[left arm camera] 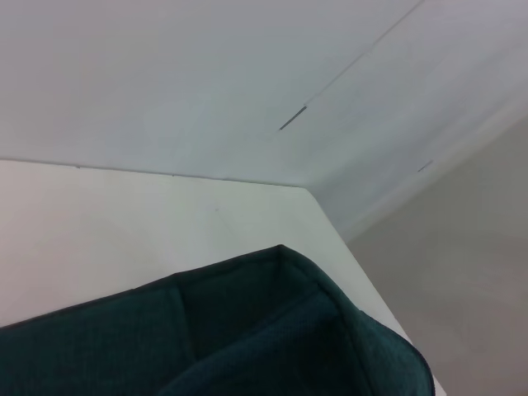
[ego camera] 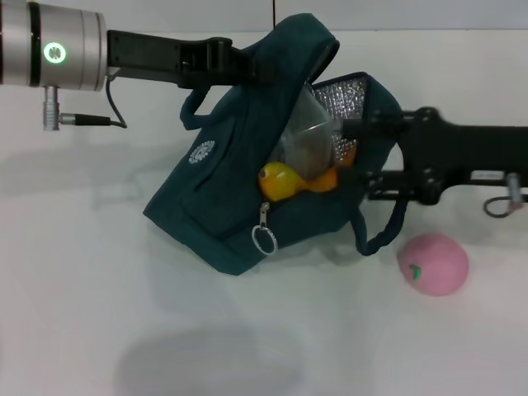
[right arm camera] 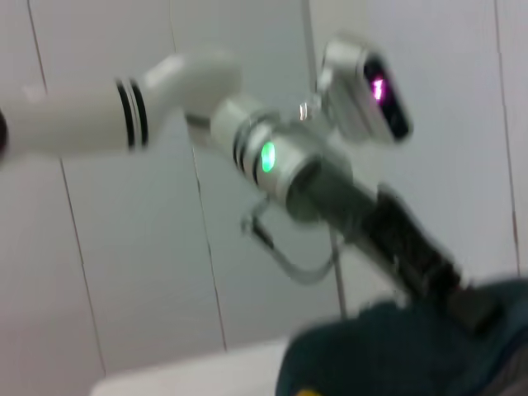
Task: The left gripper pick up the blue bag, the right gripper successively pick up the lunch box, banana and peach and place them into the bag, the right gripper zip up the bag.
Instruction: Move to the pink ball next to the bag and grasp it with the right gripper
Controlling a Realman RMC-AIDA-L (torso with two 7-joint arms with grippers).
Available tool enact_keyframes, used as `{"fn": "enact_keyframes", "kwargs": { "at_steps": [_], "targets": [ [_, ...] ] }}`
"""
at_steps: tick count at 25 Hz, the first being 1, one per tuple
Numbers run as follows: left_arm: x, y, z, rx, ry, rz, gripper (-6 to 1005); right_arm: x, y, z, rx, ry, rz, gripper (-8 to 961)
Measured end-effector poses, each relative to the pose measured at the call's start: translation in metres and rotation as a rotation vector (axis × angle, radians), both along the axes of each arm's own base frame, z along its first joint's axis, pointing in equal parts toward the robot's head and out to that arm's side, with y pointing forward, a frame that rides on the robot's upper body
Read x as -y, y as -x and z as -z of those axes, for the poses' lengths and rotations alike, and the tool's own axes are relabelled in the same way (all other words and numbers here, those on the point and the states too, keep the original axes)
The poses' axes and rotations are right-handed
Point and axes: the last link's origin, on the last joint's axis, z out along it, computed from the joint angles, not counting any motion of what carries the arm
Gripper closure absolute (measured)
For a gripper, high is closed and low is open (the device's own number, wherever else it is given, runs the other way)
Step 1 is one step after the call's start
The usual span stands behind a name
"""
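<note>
The blue bag [ego camera: 206, 206] hangs tilted over the table, its mouth open toward the right and its silver lining showing. My left gripper [ego camera: 247, 66] is shut on the bag's top at the handle and holds it up. The clear lunch box [ego camera: 307, 132] sits inside the bag. The banana [ego camera: 289, 180] lies across the bag's mouth, with my right gripper [ego camera: 353, 154] part open by its orange end at the opening. On the table right of the bag rests the pink peach [ego camera: 433, 264]. The bag's fabric [left arm camera: 272, 330] fills the low part of the left wrist view.
A metal ring pull [ego camera: 264, 239] dangles from the zipper at the bag's front. One loop handle [ego camera: 384, 231] hangs below my right gripper. The right wrist view shows the left arm [right arm camera: 280, 161] above the bag [right arm camera: 396, 355]. White table surface lies in front of the bag.
</note>
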Motion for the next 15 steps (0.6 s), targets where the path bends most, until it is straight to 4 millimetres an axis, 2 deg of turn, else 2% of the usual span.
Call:
{"fn": "enact_keyframes", "kwargs": {
  "at_steps": [2,3,4,5,8,11,15],
  "targets": [
    [0.000,0.001,-0.001,0.000,-0.003,0.000,942,0.006,-0.005,-0.027,-0.103,-0.002,0.024,313],
    [0.000,0.002,-0.001,0.000,-0.004,0.000,942,0.006,-0.005,-0.027,-0.103,-0.002,0.024,304],
    [0.000,0.002,-0.001,0.000,-0.004,0.000,942,0.009,-0.008,-0.037,-0.137,0.001,0.033,295],
    [0.000,0.002,-0.001,0.000,-0.004,0.000,942,0.016,-0.013,-0.060,-0.172,0.004,0.043,296],
    [0.000,0.002,-0.001,-0.001,-0.005,-0.001,942,0.028,-0.015,-0.088,-0.155,0.022,0.050,298],
    [0.001,0.005,-0.002,-0.001,-0.009,-0.006,942,0.043,-0.013,-0.113,-0.036,0.004,0.075,300],
    [0.003,0.011,-0.004,-0.005,-0.012,-0.021,942,0.056,0.000,-0.126,0.264,-0.052,0.190,302]
  ]
}}
